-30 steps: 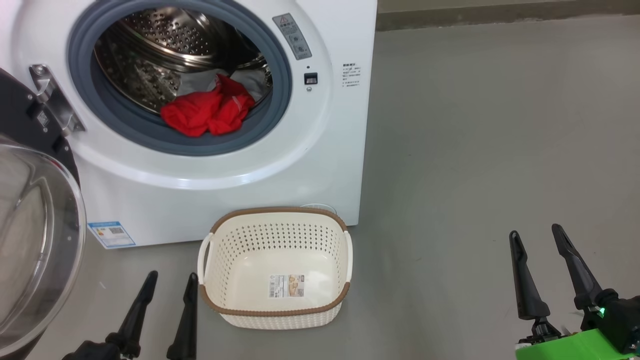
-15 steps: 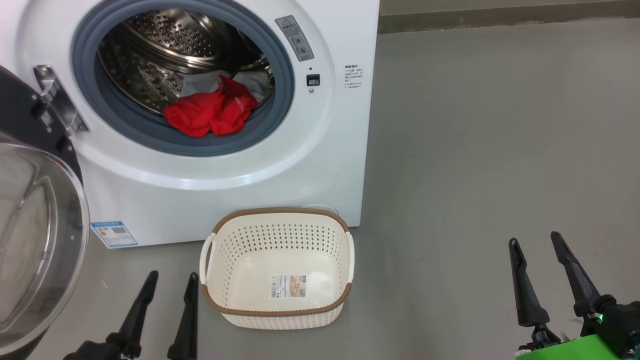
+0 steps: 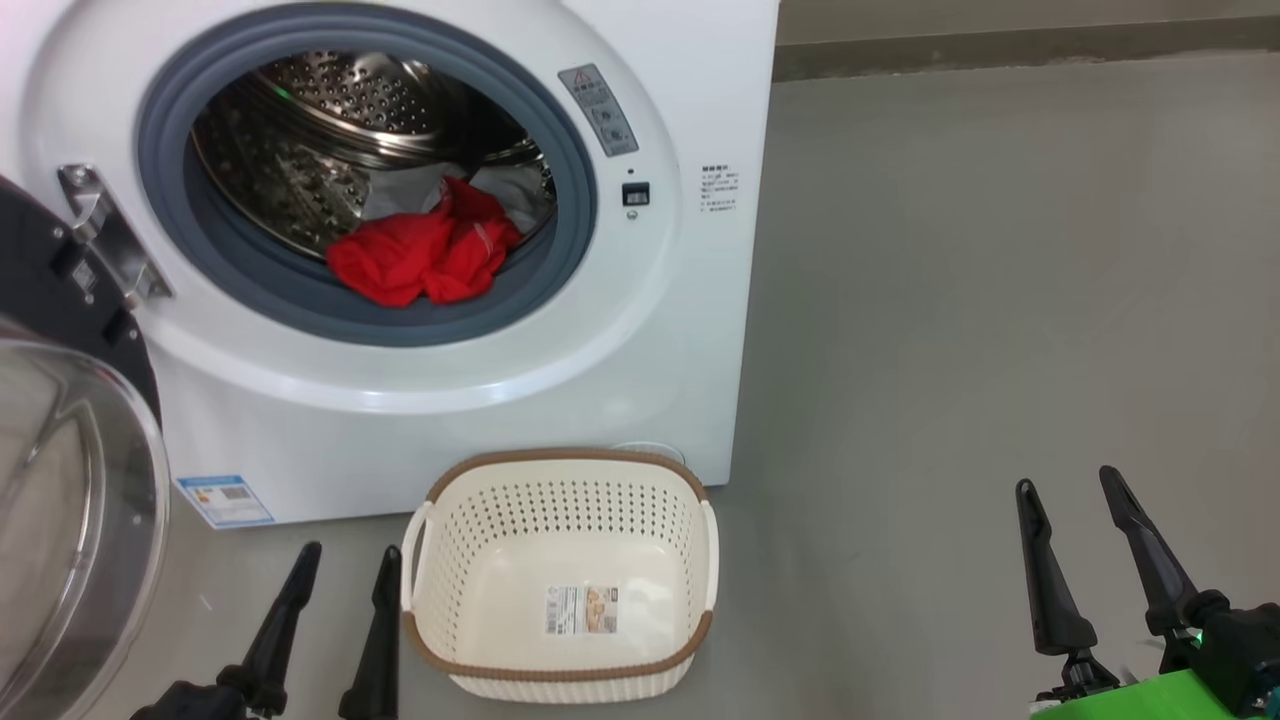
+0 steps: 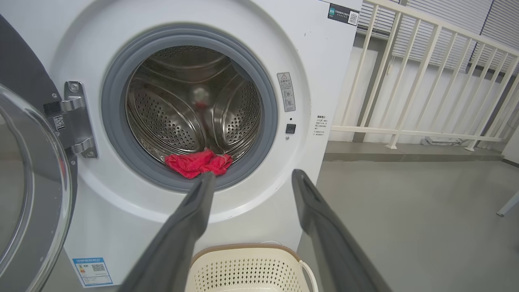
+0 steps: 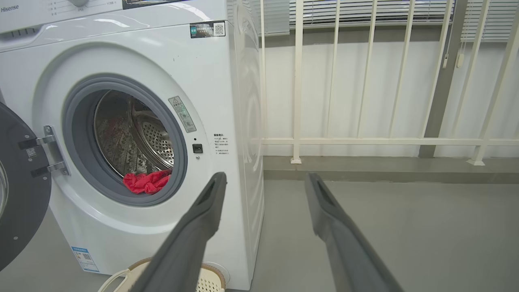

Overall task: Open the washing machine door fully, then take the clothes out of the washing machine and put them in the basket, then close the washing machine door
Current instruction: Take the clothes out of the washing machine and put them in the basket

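Door (image 4: 24, 182) open; red clothes (image 4: 198, 163) at drum (image 4: 170, 117) mouth.

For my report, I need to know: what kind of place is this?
Probably a laundry corner of a balcony or utility area: a white washing machine stands on a bare grey floor, with a pale railing and window blinds beside it.

Bright, even light; shadows faint and soft. Glare on steel drum (image 3: 330, 110) and glass door (image 3: 70, 520). Pink tint in head view's top-left corner. Wrist views bow the railing (image 4: 405, 133) near edges.
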